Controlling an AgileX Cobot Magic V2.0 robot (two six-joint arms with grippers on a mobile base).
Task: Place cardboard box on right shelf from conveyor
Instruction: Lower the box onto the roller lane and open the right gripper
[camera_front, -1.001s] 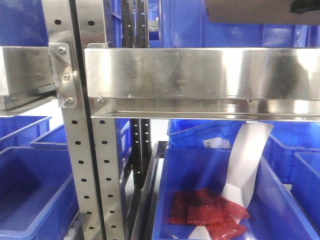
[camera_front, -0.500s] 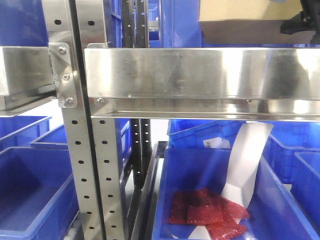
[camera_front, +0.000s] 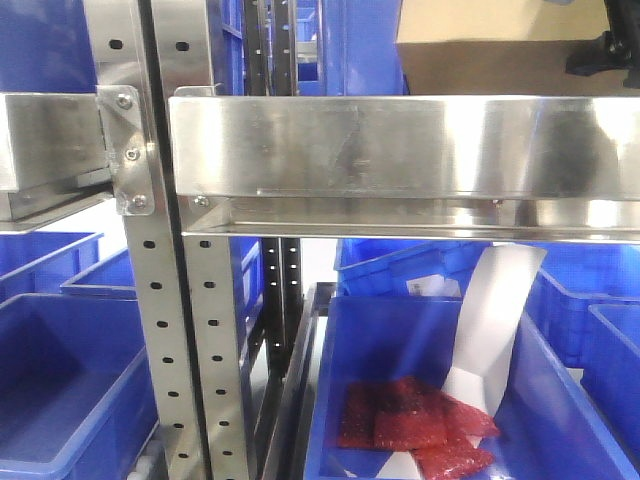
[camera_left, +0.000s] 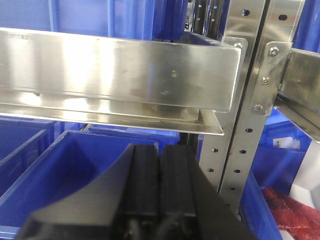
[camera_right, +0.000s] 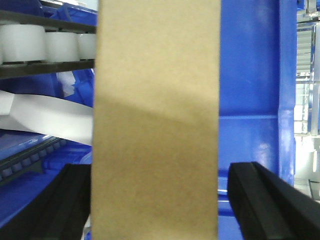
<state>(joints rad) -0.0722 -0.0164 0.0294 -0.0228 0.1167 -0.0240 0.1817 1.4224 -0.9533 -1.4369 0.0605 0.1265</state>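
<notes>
The tan cardboard box (camera_front: 490, 60) stands at the top right, just behind the broad lip of the right shelf (camera_front: 400, 145), with its underside showing above the lip. In the right wrist view the box (camera_right: 156, 125) fills the middle, between the fingers of my right gripper (camera_right: 157, 170). The gripper is open: its left finger (camera_right: 70, 200) lies against the box and its right finger (camera_right: 260, 200) stands off with a blue gap. A black part of that arm (camera_front: 605, 52) shows beside the box. My left gripper (camera_left: 160, 170) is shut and empty, below a steel shelf. The conveyor is out of view.
A perforated steel upright (camera_front: 150, 300) separates the right shelf from the adjoining steel shelf (camera_front: 45, 140). Blue bins stand below; one (camera_front: 340, 400) holds red packets (camera_front: 410, 425) and a white sheet (camera_front: 495, 320). Another blue bin (camera_left: 60, 170) lies under my left gripper. White rolls (camera_right: 45, 42) sit behind the box.
The box has come down from the frame's top edge to sit behind the shelf lip. The black part of the right arm beside it dropped a little.
</notes>
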